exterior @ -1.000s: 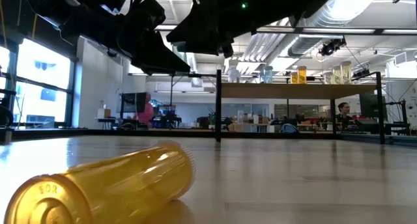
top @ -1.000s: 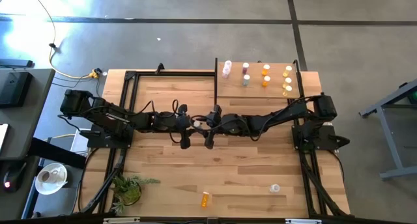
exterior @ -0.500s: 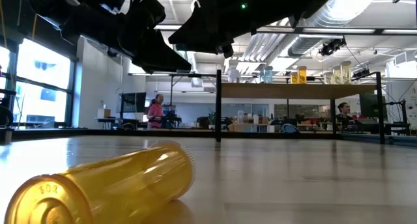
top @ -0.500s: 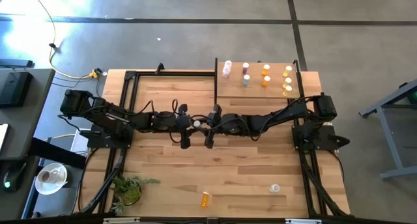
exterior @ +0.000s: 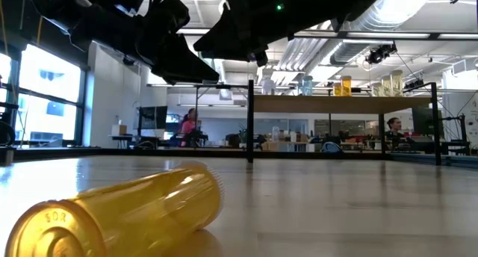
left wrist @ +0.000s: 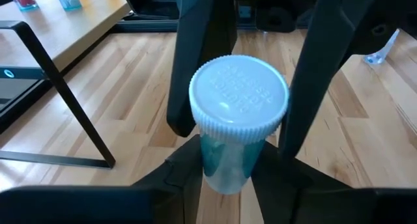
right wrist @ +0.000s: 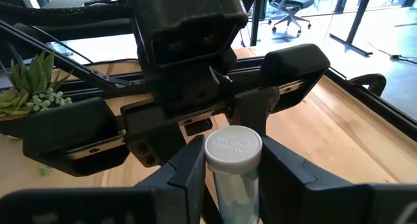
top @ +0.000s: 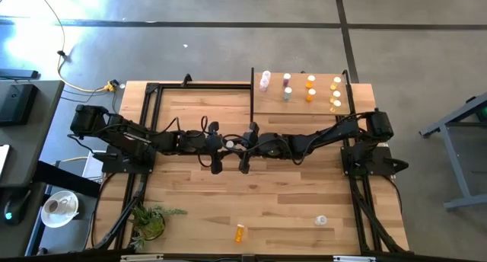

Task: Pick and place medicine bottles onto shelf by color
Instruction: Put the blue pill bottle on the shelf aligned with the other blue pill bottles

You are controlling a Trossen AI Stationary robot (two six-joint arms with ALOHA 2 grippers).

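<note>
Above the middle of the wooden counter point(top: 190, 209), both the left pincer point(left wrist: 228, 165) and right pincer point(right wrist: 231, 168) grasp one white-capped, pale teal plastic medicine bottle point(left wrist: 236, 120), apparently passing it toward the shelf-side arm.

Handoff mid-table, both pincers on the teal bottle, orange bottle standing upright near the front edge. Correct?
One error: the orange white-capped pill bottle lies on its side, as the low view shows close up. The rest holds: in both wrist views the left pincer and right pincer flank the teal white-capped bottle mid-table.
</note>
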